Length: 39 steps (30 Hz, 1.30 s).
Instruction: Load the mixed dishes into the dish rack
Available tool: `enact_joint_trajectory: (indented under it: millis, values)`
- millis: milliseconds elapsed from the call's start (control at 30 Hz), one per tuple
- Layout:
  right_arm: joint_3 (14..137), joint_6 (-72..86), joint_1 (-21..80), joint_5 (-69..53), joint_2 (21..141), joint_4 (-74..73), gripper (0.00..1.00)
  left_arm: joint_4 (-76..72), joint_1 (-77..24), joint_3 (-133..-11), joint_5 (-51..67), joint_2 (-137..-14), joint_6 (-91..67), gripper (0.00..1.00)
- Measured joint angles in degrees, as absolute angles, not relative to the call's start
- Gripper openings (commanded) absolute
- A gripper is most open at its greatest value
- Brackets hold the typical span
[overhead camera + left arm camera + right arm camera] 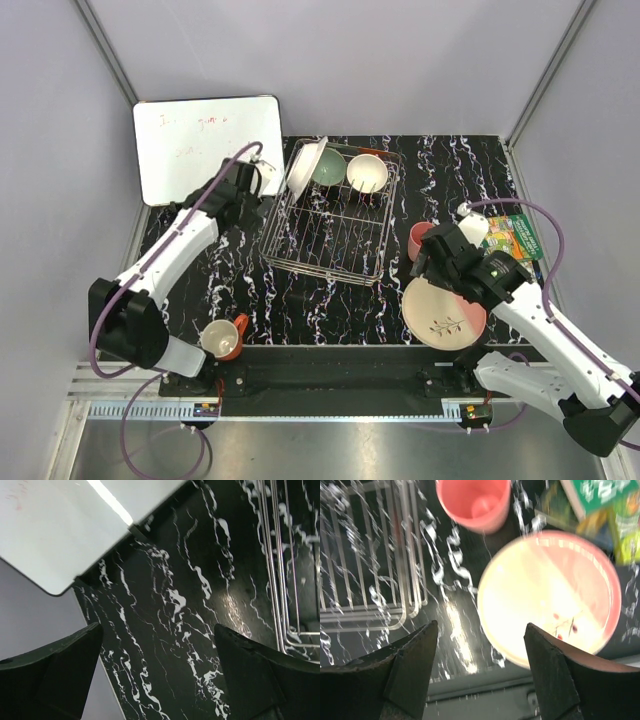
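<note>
The dish rack (330, 222) stands mid-table, holding a white plate (305, 166) on edge, a mint green bowl (329, 167) and a cream bowl (367, 173) at its far end. An orange mug (222, 338) sits upright near the left arm's base. The small pink cup (419, 240) and the large pink-and-cream plate (443, 313) lie right of the rack. My right gripper (481, 626) hovers open over the plate's (550, 595) left edge, with the cup (474, 502) beyond. My left gripper (157, 629) is open and empty over bare table beside the rack's (280, 580) left side.
A whiteboard (205, 146) leans at the back left, its corner (55, 535) in the left wrist view. A green book (515, 238) lies at the right table edge, just behind the plate. Grey walls close in the table on three sides.
</note>
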State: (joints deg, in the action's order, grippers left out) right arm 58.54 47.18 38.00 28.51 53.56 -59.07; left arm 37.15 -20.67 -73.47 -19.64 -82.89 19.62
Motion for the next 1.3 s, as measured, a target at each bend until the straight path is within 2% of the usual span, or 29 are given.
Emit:
enact_joint_trajectory:
  millis: [200, 633, 933, 1133, 1300]
  values:
    - [55.68, 52.36, 38.00, 24.80, 53.41, -63.20, 0.78, 35.88, -20.05, -66.59, -16.25, -82.89, 22.68, 0.94]
    - [53.54, 51.83, 38.00, 22.15, 54.98, -60.69, 0.80, 32.95, -19.84, -63.48, -7.25, -84.53, 24.16, 0.92]
    - [53.56, 45.50, 38.00, 19.18, 59.64, -54.17, 0.80, 34.11, -20.75, -65.25, -1.91, -86.89, 23.20, 0.91]
    - [53.87, 38.06, 38.09, 14.00, 60.47, -48.95, 0.77, 35.22, -23.70, -65.95, 0.45, -86.89, 22.39, 0.92]
    - [57.56, 29.67, 39.77, 4.95, 63.53, -43.99, 0.79, 37.82, -23.00, -67.22, 0.60, -86.74, 21.96, 0.99]
